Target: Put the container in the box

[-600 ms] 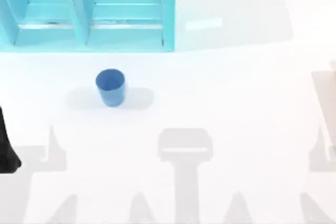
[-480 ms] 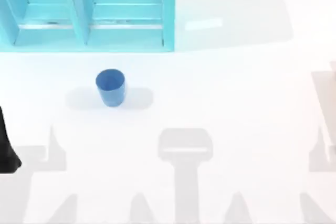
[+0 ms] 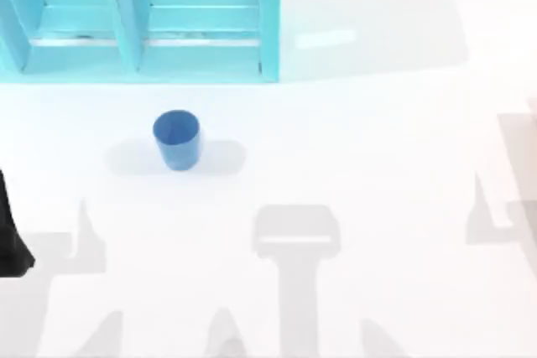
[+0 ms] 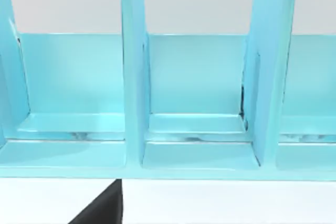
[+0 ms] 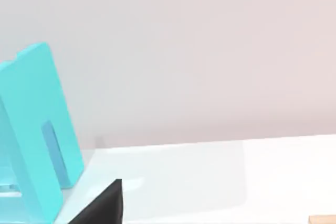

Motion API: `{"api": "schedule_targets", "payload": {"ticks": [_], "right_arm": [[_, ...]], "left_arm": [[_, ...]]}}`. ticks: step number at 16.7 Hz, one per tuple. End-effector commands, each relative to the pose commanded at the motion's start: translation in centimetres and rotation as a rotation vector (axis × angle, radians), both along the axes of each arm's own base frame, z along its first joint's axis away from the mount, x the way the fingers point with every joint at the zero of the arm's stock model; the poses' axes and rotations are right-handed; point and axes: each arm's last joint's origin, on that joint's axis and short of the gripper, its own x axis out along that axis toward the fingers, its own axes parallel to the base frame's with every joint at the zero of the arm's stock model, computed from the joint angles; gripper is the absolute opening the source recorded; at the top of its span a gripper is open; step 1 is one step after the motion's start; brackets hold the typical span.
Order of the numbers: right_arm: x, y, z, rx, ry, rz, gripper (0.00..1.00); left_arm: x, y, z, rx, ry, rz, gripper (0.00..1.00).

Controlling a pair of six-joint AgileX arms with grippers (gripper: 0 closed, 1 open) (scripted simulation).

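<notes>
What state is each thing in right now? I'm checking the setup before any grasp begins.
Blue cup: upright on the table, open end up, apart from the box, nothing holding it.
Turquoise box: standing at the table's far left, compartments open towards the cup, nothing inside the ones in view.
Table: white, bearing the cup and the box.
Left arm: at the table's left edge, away from the cup.

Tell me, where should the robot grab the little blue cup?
Probably at the rim, coming straight down from above. The cup stands upright on the table with its open mouth facing up and bare space all around, so one finger could slip inside and one outside. It has no handle to catch.
</notes>
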Motion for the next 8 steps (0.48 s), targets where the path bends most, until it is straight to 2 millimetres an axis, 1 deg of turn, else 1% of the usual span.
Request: {"api": "schedule_targets", "payload": {"ticks": [2,4,6,8], "right_arm": [[0.7,1.0,4.2,0.045,0.034,0.067,1.00],[2.2,2.4,8.9,0.076,0.080,0.135,1.00],[4.8,4.4,13.2,0.091,0.141,0.192,1.00],[7.6,6.9,16.2,0.098,0.208,0.232,1.00]], "left_arm": [[0.0,0.0,0.0,0.000,0.000,0.000,1.00],[0.0,0.0,0.0,0.000,0.000,0.000,1.00],[0.0,0.0,0.0,0.000,0.000,0.000,1.00],[0.0,0.0,0.0,0.000,0.000,0.000,1.00]]}}
